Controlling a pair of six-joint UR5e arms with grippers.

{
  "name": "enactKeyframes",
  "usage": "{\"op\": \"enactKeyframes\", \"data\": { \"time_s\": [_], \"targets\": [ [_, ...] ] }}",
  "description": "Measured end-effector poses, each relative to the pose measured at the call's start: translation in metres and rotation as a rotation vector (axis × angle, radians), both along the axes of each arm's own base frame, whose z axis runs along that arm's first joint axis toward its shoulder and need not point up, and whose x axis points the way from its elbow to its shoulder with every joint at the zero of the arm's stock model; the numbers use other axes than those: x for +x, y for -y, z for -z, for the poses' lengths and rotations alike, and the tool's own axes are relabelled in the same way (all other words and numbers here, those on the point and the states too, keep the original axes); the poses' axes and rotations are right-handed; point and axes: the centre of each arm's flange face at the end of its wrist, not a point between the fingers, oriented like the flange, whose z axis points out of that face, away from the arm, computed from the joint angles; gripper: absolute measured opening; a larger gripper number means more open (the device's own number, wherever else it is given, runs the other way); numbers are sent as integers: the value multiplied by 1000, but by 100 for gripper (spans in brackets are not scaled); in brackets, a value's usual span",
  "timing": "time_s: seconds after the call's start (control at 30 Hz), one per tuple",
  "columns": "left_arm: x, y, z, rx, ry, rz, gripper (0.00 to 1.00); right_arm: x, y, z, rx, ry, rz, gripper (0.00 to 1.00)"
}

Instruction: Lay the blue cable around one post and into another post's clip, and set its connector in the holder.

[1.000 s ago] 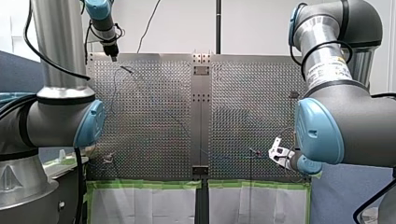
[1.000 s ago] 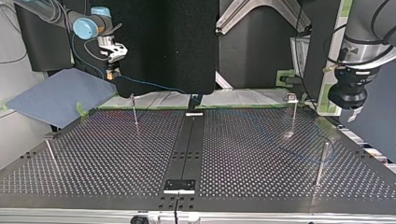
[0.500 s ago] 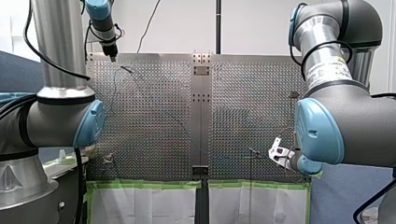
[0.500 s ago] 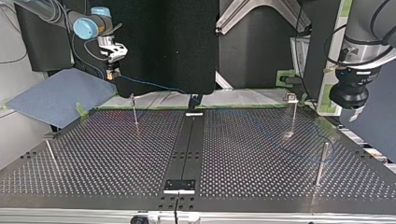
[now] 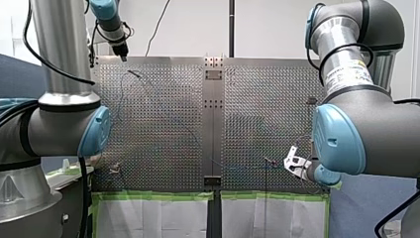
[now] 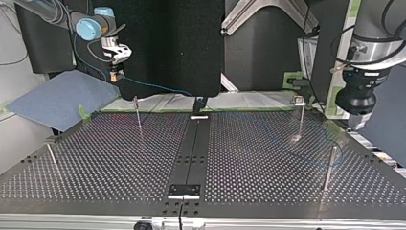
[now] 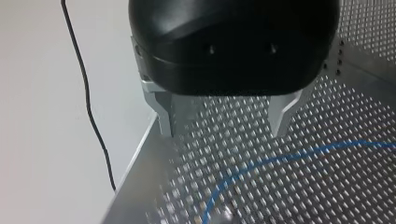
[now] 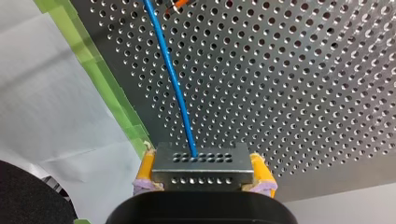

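Note:
My right gripper is shut with its yellow pads on a metal connector block; the blue cable leaves the block and runs ahead over the perforated plate. In the top view this gripper hangs at the far left, above the table's edge, and the cable trails from it toward the middle. My left gripper is open with bare metal fingers and nothing between them, and a curve of the cable lies on the plate beneath it. It hovers near a thin post at the top view's right.
More thin posts stand on the perforated table. A dark centre strip carries a small bracket at the near edge. Green tape and white sheets line the table's edge beneath the arms in the front view.
My left gripper has drifted a little toward the plate's far edge in the front view. My right gripper holds still with the connector.

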Motion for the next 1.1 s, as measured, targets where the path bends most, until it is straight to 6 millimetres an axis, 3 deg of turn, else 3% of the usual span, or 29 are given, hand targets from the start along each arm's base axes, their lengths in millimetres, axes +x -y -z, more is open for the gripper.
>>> {"op": "enactKeyframes", "data": {
  "time_s": [0.27, 0.53, 1.1],
  "targets": [
    [-12, 13, -15, 4, 97, 75, 100, 1, -1, 0, 1, -1, -3, 0],
    [-26, 24, -12, -10, 158, 140, 100, 2, -1, 0, 2, -1, -4, 0],
    [-28, 58, 39, -69, 168, 339, 100, 2, -1, 0, 1, -3, -5, 0]
  ]
}}
